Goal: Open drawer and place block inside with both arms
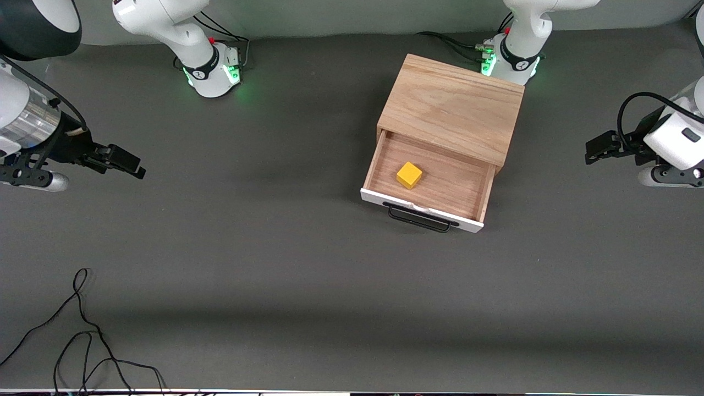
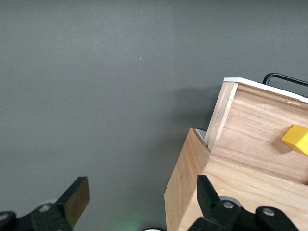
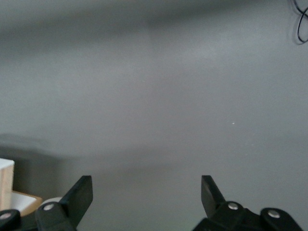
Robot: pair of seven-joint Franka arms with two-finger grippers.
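the left tool [image 2: 139, 204] hangs over bare tabletop [image 1: 275, 247] at the left arm's end, its fingers spread wide with nothing between them; the cabinet [image 1: 454, 107] stands just beside it, toward the middle, and its wrist view takes in the cabinet's side wall and the pulled-out drawer [image 1: 429, 181]. the right tool [image 3: 147, 202] hangs over the tabletop at the right arm's end, well apart from the cabinet, equally wide and empty. from either tool inward, the drawer stands open, its white front and black handle [image 1: 421, 219] toward the front camera, and the block [image 1: 409, 175] lies flat on the drawer floor, away from the walls. judged from this, both parts of the task look done and the step in hand is simply to withdraw cleanly. doing that well means keeping both tools high and outboard, the left one especially, since it is the one near enough to clip the cabinet's side or the drawer's edge and jolt the block. a loose cable [image 1: 82, 330] lies on the tabletop toward the right arm's end, below the right tool's level and best left undisturbed.
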